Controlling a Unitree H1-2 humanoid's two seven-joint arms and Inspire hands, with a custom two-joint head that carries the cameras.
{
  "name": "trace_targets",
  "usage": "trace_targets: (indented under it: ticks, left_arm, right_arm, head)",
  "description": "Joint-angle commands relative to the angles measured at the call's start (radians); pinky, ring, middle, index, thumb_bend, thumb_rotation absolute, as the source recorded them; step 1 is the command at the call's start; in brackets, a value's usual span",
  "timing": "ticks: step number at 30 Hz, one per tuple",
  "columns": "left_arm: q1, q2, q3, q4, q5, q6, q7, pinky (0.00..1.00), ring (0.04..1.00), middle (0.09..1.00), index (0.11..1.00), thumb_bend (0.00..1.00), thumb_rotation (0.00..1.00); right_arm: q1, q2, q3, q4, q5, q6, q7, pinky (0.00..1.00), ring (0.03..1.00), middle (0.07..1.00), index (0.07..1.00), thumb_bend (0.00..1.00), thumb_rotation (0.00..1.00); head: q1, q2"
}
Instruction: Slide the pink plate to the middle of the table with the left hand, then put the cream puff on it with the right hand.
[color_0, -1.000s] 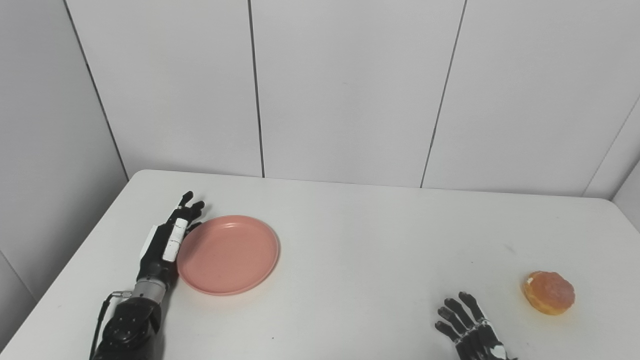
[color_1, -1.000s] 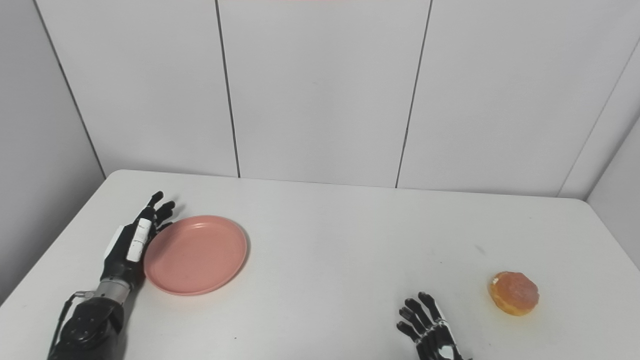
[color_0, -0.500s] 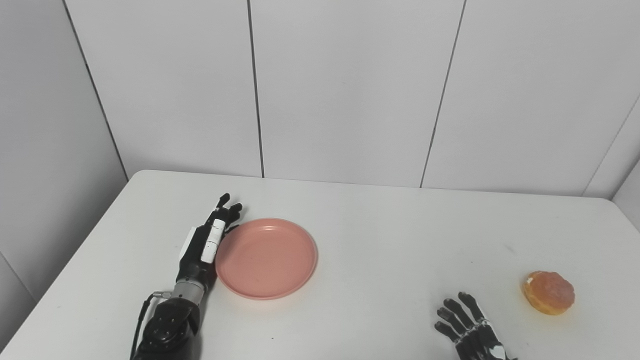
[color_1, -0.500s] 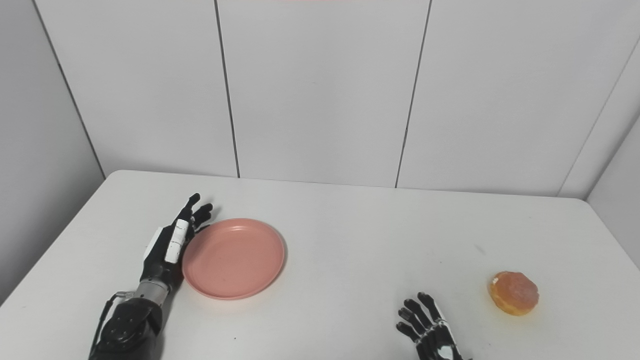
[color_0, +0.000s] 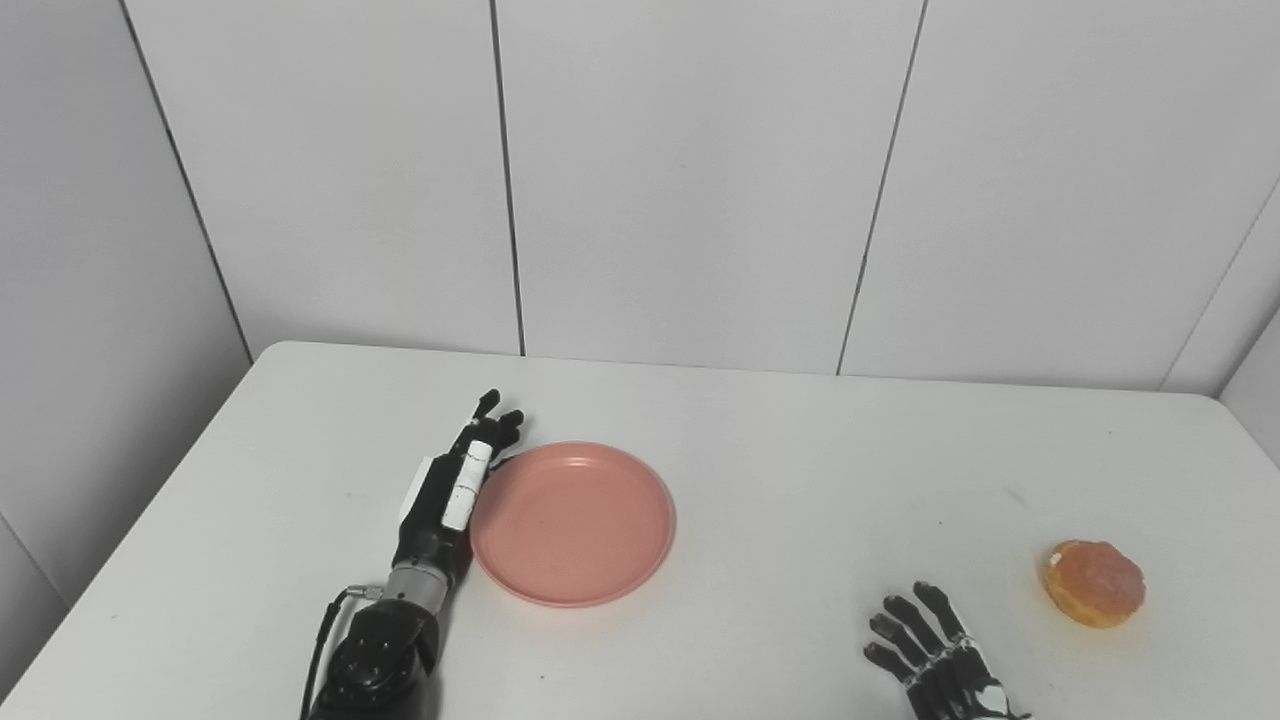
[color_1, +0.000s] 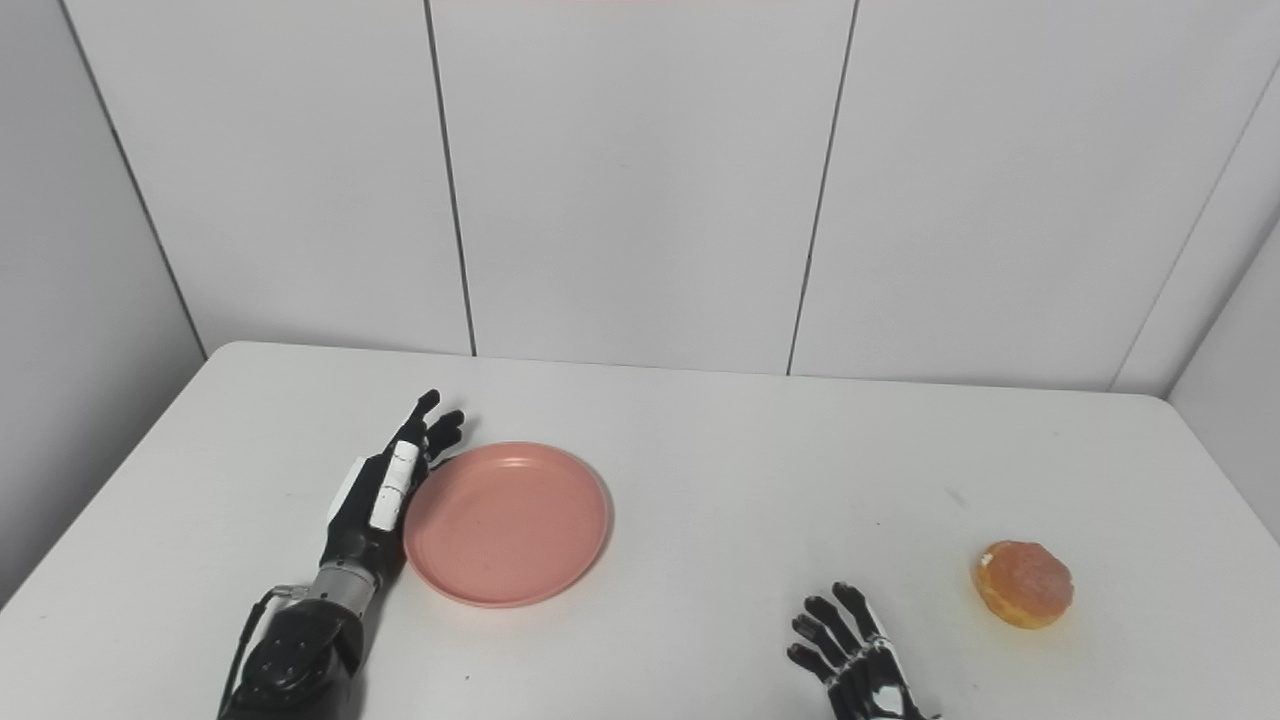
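Left hand (color_0: 450, 492), fingers straight, presses the plate's (color_0: 572, 523) left rim; right hand (color_0: 935, 665) splayed lower right, puff (color_0: 1093, 584) beside it.

The plate (color_0: 573, 523) lies flat on the desk (color_0: 820, 480), a little left of centre. The left robot hand (color_0: 450, 490) lies just left of it, its edge touching the plate's left rim, fingers stretched toward the wall. The cream puff (color_0: 1094, 584) sits far right, near the desk's front. The right robot hand (color_0: 935, 665) rests at the front edge, left of the puff and apart from it.
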Motion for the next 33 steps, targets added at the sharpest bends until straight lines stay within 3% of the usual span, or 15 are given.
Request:
trace_targets:
  ticks: [1,8,15,23,33]
  left_arm:
    - [0.053,-0.046,-0.017,0.046,-0.001,-0.021,-0.001,0.85,0.913,0.896,0.947,0.87,0.92]
    - [0.057,-0.074,-0.035,0.063,-0.004,-0.026,-0.007,0.86,0.923,0.914,0.966,0.82,0.94]
    - [0.075,-0.103,-0.04,0.066,-0.011,-0.025,-0.014,0.88,0.93,0.918,0.959,0.87,0.92]
    - [0.087,-0.127,-0.051,0.06,-0.014,-0.023,-0.022,0.87,0.924,0.916,0.951,0.9,0.91]
    - [0.101,-0.141,-0.063,0.005,-0.017,-0.008,-0.036,0.86,0.92,0.896,0.939,0.84,0.9]
  right_arm:
    - [0.004,0.024,0.03,0.059,0.002,0.109,0.006,0.76,0.802,0.822,0.868,0.78,0.99]
    - [0.004,0.027,0.031,0.058,-0.009,0.112,0.0,0.77,0.795,0.816,0.866,0.78,0.99]
    - [0.003,0.031,0.038,0.053,-0.015,0.121,-0.007,0.76,0.796,0.82,0.869,0.78,0.99]
    - [0.005,0.043,0.055,0.046,-0.037,0.132,-0.024,0.76,0.783,0.806,0.86,0.81,0.97]
    - [0.0,0.059,0.078,0.054,-0.066,0.125,-0.047,0.74,0.77,0.782,0.838,0.82,0.95]
  head:
    - [-0.001,0.002]
    - [-0.01,0.002]
    - [-0.03,0.007]
    - [-0.089,0.015]
    - [-0.182,0.013]
